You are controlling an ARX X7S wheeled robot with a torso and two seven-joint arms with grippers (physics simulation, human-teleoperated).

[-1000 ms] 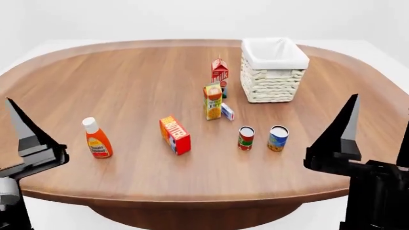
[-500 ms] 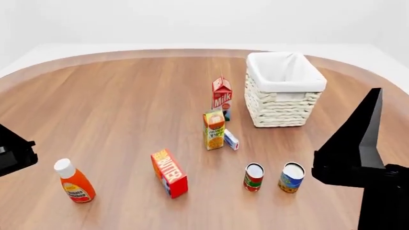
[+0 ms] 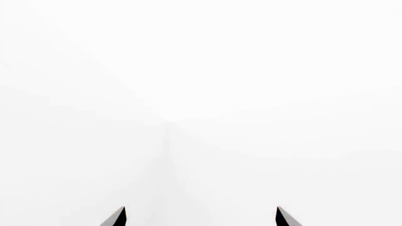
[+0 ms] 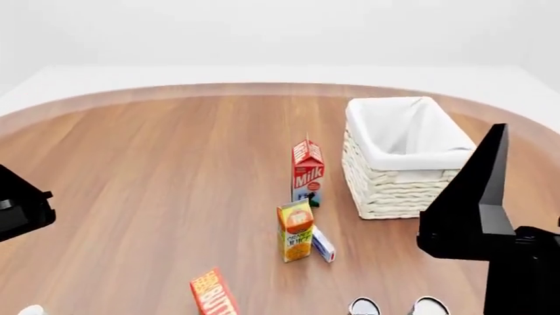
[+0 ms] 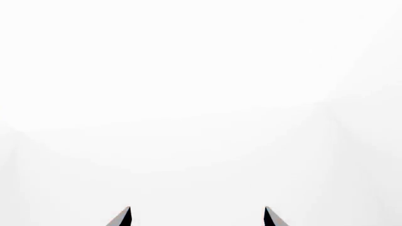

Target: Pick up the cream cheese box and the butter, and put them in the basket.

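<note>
The cream cheese box (image 4: 323, 245), small, blue and white, lies on the wooden table (image 4: 157, 170) against the orange juice carton (image 4: 296, 231). The butter (image 4: 214, 293), a red-orange box with yellow lettering, is cut off by the lower edge of the head view. The off-white woven basket (image 4: 404, 190) with white lining stands at the right. My left gripper (image 3: 199, 216) is open and empty, facing white background; only its dark body (image 4: 22, 205) shows at the head view's left edge. My right gripper (image 5: 196, 216) is open and empty; one dark finger (image 4: 477, 190) rises in front of the basket.
A red milk carton (image 4: 307, 172) stands behind the juice carton. The tops of two tin cans (image 4: 363, 306) (image 4: 431, 306) show at the lower edge. A white bottle cap (image 4: 31, 310) is at the lower left corner.
The head view has tilted up and moved nearer: the objects have slid down the frame, the butter, cans and bottle now cut off. The left gripper has stayed at the left edge.
</note>
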